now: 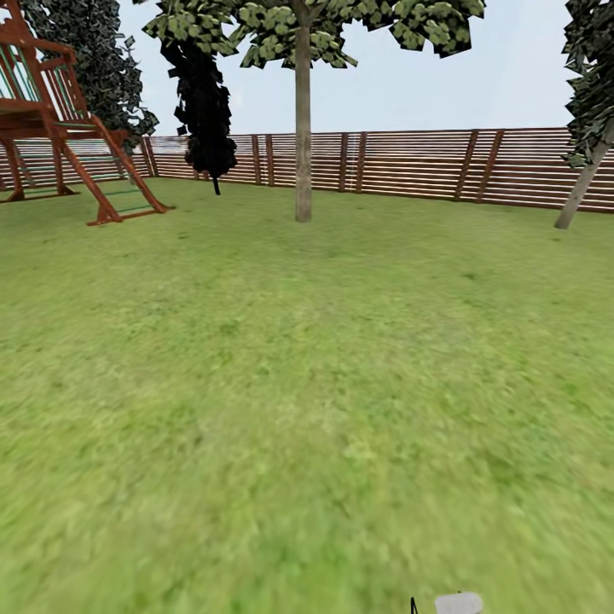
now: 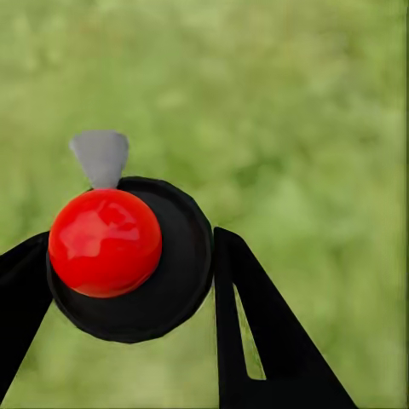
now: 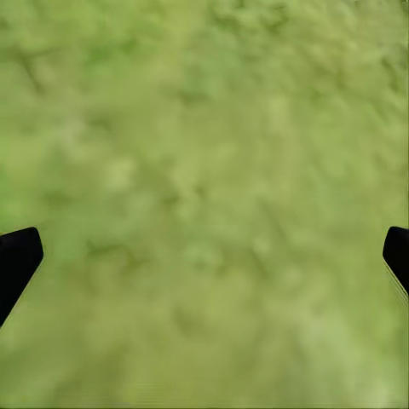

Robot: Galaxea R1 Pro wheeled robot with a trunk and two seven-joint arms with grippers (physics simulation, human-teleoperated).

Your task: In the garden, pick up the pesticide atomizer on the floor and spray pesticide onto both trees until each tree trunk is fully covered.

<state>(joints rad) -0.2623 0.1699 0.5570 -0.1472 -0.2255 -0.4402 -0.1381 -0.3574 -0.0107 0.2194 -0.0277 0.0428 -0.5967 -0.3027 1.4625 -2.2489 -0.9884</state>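
The pesticide atomizer (image 2: 128, 260) sits low and left of the middle in the left wrist view, a round black bottle with a shiny red ball on top and a small grey nozzle sticking out past it. The left gripper (image 2: 128, 290) has one black finger on each side of the bottle and looks clamped on it, so the bottle is up off the floor (image 2: 315, 102), which is only a green blur behind it. Held this way, the nozzle points away from the gripper, ready to aim at a trunk.

In the right wrist view the right gripper (image 3: 204, 256) has its two black fingertips far apart at the side edges of the frame, with only grass between them. It holds nothing.

At the very bottom edge of the head view, right of the middle, a small pale grey thing shows; it may be the nozzle, but I cannot be sure.

Further out in the head view, one tree (image 1: 303, 111) stands at the top middle, with a pale straight tree trunk (image 1: 303, 162). A second tree (image 1: 588, 102) leans at the upper right edge. Both are well apart from the robot, across open lawn. Nothing lies in the way.

Behind them runs a brown slatted fence (image 1: 409, 162). A black-leaved tree (image 1: 205, 111) stands left of the middle tree, and a wooden play frame (image 1: 60, 119) fills the upper left corner.
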